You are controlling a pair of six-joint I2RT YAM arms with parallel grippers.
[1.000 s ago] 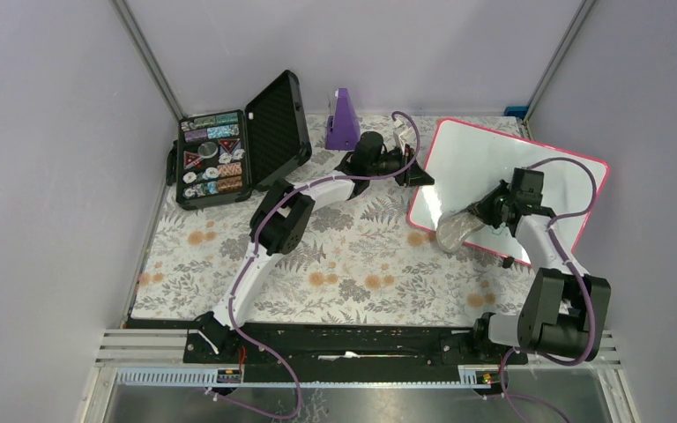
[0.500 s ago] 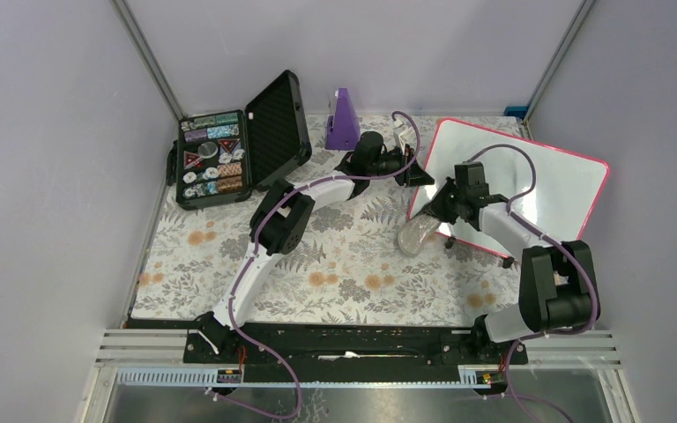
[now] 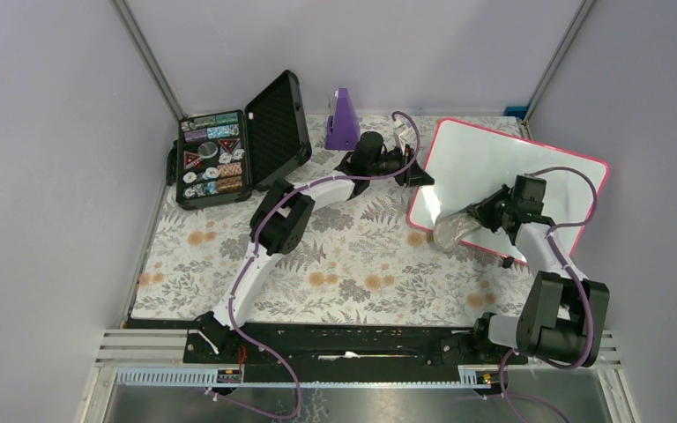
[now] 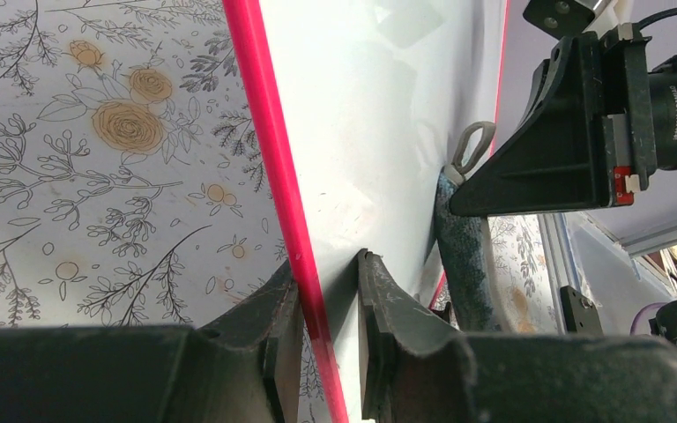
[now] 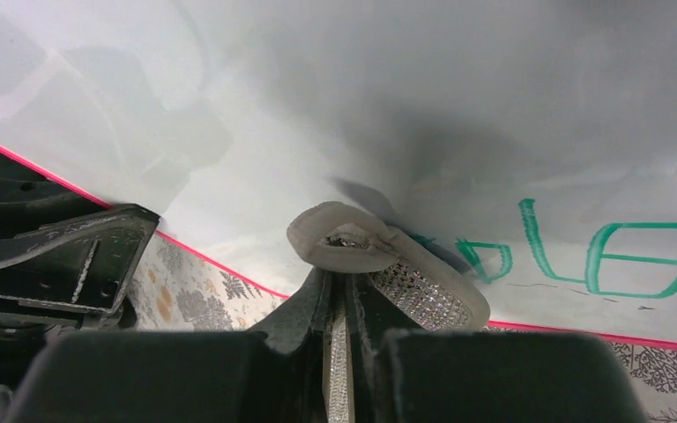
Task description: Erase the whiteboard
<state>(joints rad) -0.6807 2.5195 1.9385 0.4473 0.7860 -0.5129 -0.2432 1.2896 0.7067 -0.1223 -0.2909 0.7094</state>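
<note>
Found the right gripper (image 3: 474,218) shifted to the right since half a second earlier, from the near left corner of the whiteboard (image 3: 502,163) back along its near side. Saw it clenched on a small grey sponge (image 3: 451,231), with both fingers pinching the folded middle of it. Saw the sponge lying against the glossy white face, just left of the green handwriting (image 5: 599,256) and close to the near side of the pink frame. Could not tell about real contact with the writing. Found the left gripper (image 3: 420,174) unmoved, clamped on the left edge of the whiteboard, with one finger on each side of the pink frame. Saw the whiteboard itself resting on the flowered tablecloth (image 3: 317,256) below the right arm. Noted a purple pyramid (image 3: 344,119) near its far left corner, and an open black case (image 3: 278,123) well apart, further to the left.
</note>
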